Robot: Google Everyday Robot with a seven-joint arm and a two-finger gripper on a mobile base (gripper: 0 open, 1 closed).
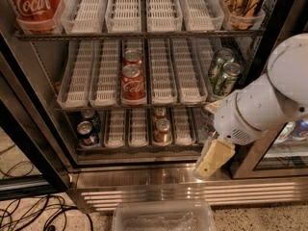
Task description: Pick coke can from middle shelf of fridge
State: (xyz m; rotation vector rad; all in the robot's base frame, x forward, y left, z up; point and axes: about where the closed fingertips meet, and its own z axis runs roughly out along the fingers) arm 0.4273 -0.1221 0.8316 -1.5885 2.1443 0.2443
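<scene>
My gripper (pixel 212 160) hangs below the middle shelf (pixel 162 76) and off its right end, in front of the fridge (pixel 192 186) where the steel base begins. I cannot tell from this angle whether it is spread or closed, and it holds nothing that I can see. My white arm (pixel 260 105) crosses in front of the shelf's right end. The coke can (pixel 133 83) stands upright at the front of the middle shelf, in the third lane from its left end, with a second red can (pixel 132 57) just behind it in the same lane. Two green cans (pixel 224 73) stand at the shelf's right end. Above the shelf's left end sits a large red Coca-Cola container (pixel 34 4). Below the shelf are blue cans (pixel 87 129) on the left and brown cans (pixel 161 126) nearer the middle
</scene>
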